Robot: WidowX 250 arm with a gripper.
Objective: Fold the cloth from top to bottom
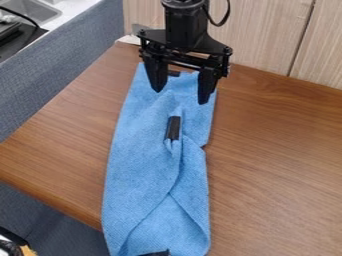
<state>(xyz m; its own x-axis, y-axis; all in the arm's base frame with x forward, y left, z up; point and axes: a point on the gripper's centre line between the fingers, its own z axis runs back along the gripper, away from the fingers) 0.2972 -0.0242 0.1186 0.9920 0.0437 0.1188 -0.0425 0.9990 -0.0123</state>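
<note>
The gripper (181, 96) hangs over the far end of the cloth, its two fingers spread wide apart with nothing between them. Below it the blue cloth (143, 165) lies lengthwise on the wooden table, long and narrow, with overlapping layers and creases running down its middle. A black strip (173, 128) sits on a raised ridge of the cloth, a little nearer the camera than the fingertips. Other dark pieces show at the cloth's far edge, behind the gripper, and at its near end.
The wooden table (280, 165) extends to both sides of the cloth. Behind it stands a pale wood panel (267, 30). A grey-blue padded surface (60, 70) runs along the left, with a metal sink (33, 9) beyond. Dark cables and a yellow item lie at the lower left.
</note>
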